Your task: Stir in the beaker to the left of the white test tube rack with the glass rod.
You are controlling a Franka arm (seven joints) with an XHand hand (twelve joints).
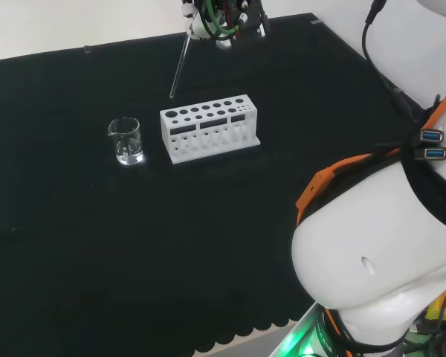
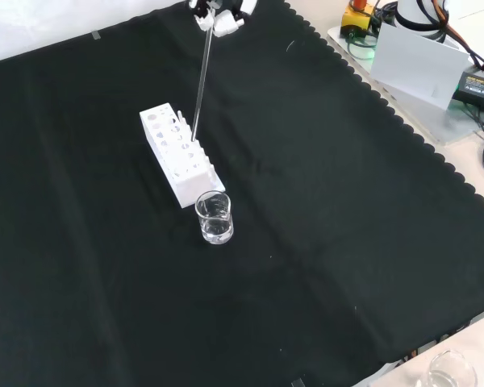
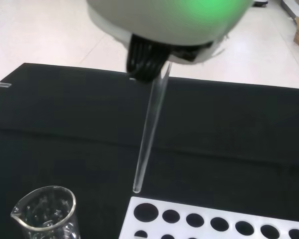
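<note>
The hand (image 1: 221,21) is at the far edge of the cloth, raised above it, shut on the top of the glass rod (image 1: 179,68). The rod hangs down at a slant, and its free tip is in the air just behind the white test tube rack (image 1: 209,128). A small clear beaker (image 1: 125,141) with a little clear liquid stands on the cloth left of the rack in the head view. In the front view the hand (image 2: 218,16) holds the rod (image 2: 201,89) above the rack (image 2: 177,155), and the beaker (image 2: 214,218) stands nearer. In the wrist view the rod (image 3: 150,134) ends just above the left end of the rack.
The arm's white links (image 1: 379,253) stand at the right of the head view. In the front view another clear vessel (image 2: 450,372) stands off the cloth at the bottom right, and equipment with cables (image 2: 419,56) lies beyond the cloth's scalloped edge at the top right.
</note>
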